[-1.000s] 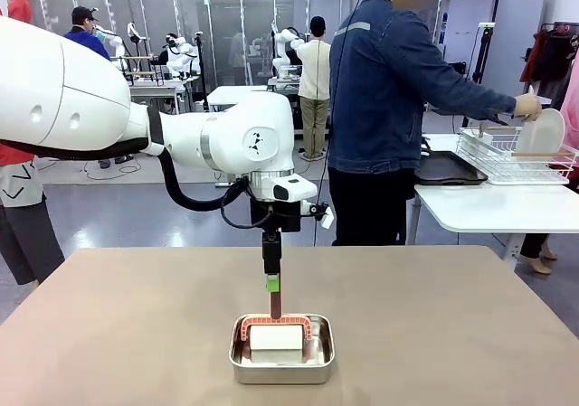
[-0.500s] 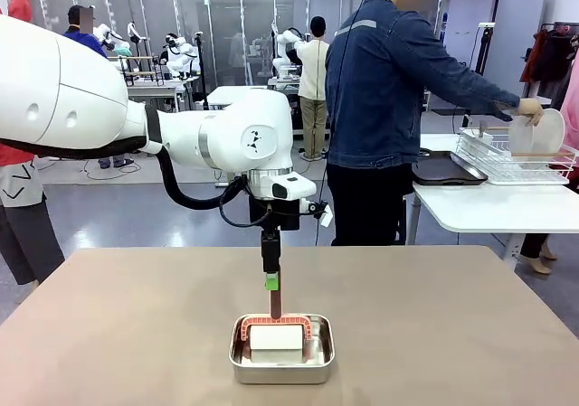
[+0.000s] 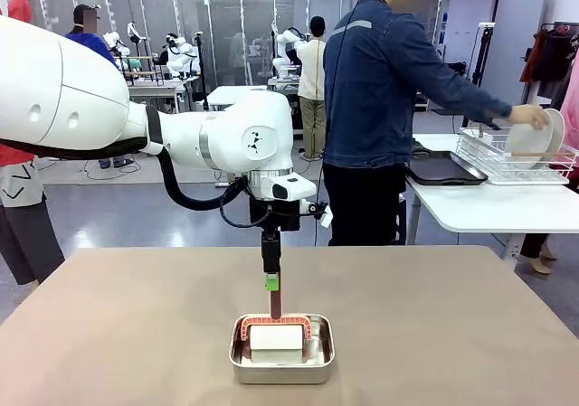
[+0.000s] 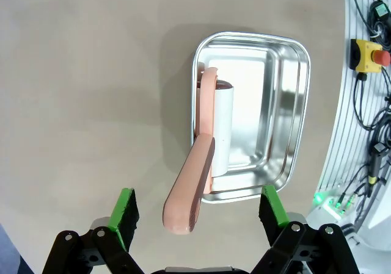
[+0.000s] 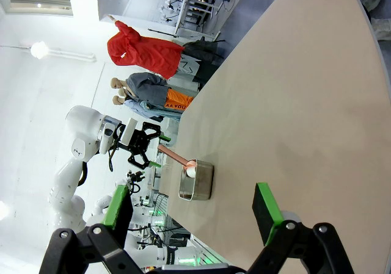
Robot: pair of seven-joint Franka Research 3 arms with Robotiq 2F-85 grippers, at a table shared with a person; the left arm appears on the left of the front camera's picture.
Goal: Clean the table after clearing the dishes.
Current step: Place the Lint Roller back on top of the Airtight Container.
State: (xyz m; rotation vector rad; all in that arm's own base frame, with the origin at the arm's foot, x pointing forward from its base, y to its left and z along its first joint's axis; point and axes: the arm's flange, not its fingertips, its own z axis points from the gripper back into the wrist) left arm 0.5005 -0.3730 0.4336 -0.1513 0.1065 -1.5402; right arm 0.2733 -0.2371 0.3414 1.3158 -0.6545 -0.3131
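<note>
Since a second ago, the person's hand (image 3: 527, 115) has lowered a white plate (image 3: 532, 136) toward the wire rack (image 3: 516, 157) on the white side table (image 3: 488, 203); the left arm has held its place.

Counter (image 3: 434, 325): matte tan, bare apart from one item. Steel pan (image 3: 281, 349), near the robot-side edge, about midway along it. Contents: a white roller (image 4: 221, 124) on a salmon-pink handle (image 4: 190, 185) (handle rises out of the pan).

Left end effector (image 4: 198, 208): above the pan, green pads spread either side of the handle tip, not touching it.

Right end effector (image 5: 192, 210): fingers spread wide, holding nothing, looking along the counter.

Room: glass partitions, grey floor, further workstations and people behind.
</note>
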